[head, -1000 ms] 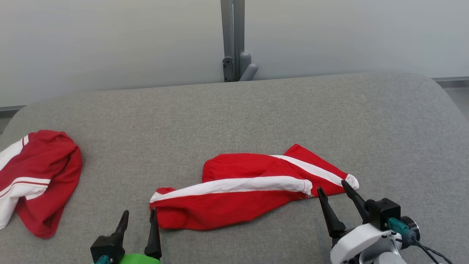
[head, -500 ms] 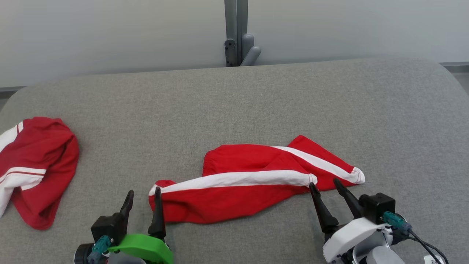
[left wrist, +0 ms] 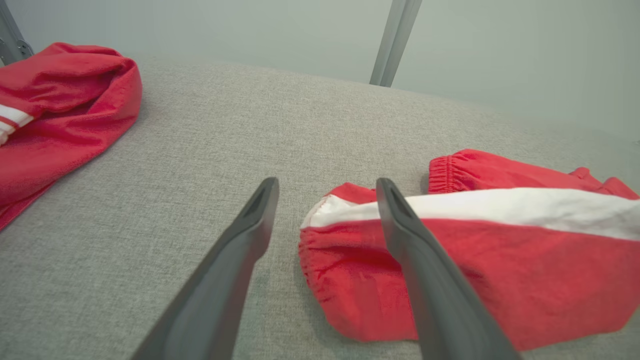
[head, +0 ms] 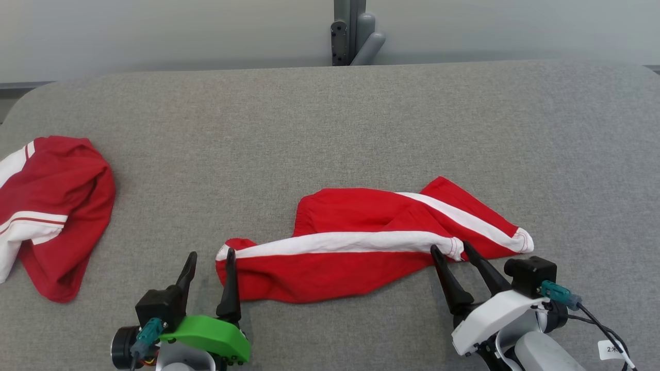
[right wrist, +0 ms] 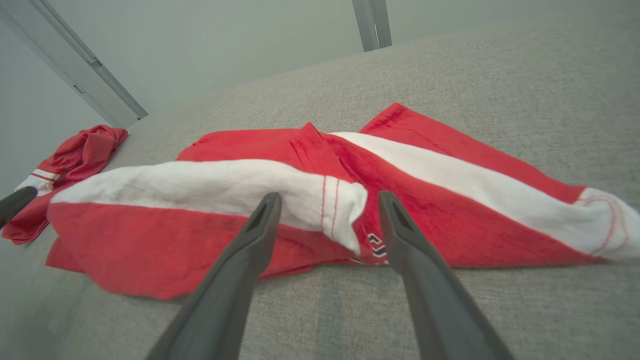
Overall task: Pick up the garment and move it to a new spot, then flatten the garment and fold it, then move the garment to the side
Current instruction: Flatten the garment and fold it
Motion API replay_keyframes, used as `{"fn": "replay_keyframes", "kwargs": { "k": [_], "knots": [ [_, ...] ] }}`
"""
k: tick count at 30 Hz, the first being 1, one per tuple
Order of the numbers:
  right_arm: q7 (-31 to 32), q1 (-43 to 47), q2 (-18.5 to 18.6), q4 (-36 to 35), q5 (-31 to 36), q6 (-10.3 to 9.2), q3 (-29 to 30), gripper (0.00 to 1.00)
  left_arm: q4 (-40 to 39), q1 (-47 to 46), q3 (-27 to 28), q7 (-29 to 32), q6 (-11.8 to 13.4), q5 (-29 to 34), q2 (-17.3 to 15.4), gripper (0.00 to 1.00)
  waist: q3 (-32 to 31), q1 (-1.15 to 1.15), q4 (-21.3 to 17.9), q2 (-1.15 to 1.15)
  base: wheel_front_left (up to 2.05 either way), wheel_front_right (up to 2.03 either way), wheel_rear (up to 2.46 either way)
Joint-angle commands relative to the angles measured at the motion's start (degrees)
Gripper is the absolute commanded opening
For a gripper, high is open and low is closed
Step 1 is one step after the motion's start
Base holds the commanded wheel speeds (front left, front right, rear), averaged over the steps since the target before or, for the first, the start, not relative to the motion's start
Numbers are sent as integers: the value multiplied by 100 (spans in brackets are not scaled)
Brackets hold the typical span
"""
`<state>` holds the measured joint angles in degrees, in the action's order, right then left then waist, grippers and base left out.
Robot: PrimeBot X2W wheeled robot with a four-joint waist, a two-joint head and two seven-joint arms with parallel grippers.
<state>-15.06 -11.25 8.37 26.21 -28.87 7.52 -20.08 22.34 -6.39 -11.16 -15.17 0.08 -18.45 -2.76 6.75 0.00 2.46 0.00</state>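
Open-jawed left gripper (head: 212, 252) and right gripper (head: 450, 246) flank limp, likely light red-and-white cloth shorts (head: 361, 257), best pinched at their end hems.

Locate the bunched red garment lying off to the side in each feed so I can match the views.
Head view: the bunched garment is at the left edge, about mid-height.
Left wrist view: upper left corner, left of the fingers.
Right wrist view: small, far left, about mid-height.
Shared landmark: the middle garment with its white stripe lies to the right of the bunched one in all three.
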Motion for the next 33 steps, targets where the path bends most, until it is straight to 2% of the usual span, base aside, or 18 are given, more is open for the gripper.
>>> {"fn": "replay_keyframes", "kwargs": {
  "k": [1,3,7,8,9,11,12,13,17,18,20,21,22,33],
  "knots": [
    [-16,-13,49,-30,-46,-6,-21,98,-21,-69,5,3,32,8,-23,100,16,0,16,0,0,0,0],
    [-16,49,121,-67,-141,-6,-78,100,-32,-62,19,3,39,-2,-23,100,17,0,10,0,0,0,0],
    [-16,88,213,-129,-329,-5,-199,98,-39,-47,23,3,53,-26,-24,100,17,0,-33,0,0,0,0],
    [-16,80,226,-137,-360,-6,-227,93,-40,-50,8,3,54,-34,-24,100,19,0,-39,0,0,0,0],
    [-16,72,235,-143,-402,-6,-256,81,-39,-58,-5,3,51,-41,-23,100,22,0,-42,0,0,0,0],
    [-16,51,251,-133,-484,-5,-325,71,-24,-76,-23,3,54,-48,-24,100,27,0,-43,0,0,0,0],
    [-16,33,260,-120,-506,-6,-369,60,-16,-84,-30,3,52,-51,-24,100,30,0,-41,0,0,0,0],
    [-16,10,264,-111,-529,-5,-390,55,-9,-83,-37,3,51,-54,-24,100,30,0,-38,0,0,0,0],
    [-16,-76,268,-156,-589,-5,-453,45,6,-70,-28,3,36,-22,-24,100,38,0,-7,0,0,0,0],
    [-16,-77,272,-167,-606,-5,-466,35,11,-63,-17,3,31,-12,-24,100,37,0,1,0,0,0,0],
    [-16,-72,275,-216,-652,-5,-455,22,23,-44,8,3,14,9,-23,100,29,0,14,0,0,0,0],
    [-16,-57,272,-237,-669,-5,-431,3,33,-33,26,3,8,12,-23,100,24,0,16,0,0,0,0],
    [-16,-36,281,-251,-685,-5,-422,0,45,-20,41,3,8,24,-23,100,14,0,16,0,0,0,0],
    [-16,205,596,-243,-572,-5,-335,0,166,78,67,3,-111,-174,-23,100,-77,0,-87,0,0,0,0]
  ]
}}
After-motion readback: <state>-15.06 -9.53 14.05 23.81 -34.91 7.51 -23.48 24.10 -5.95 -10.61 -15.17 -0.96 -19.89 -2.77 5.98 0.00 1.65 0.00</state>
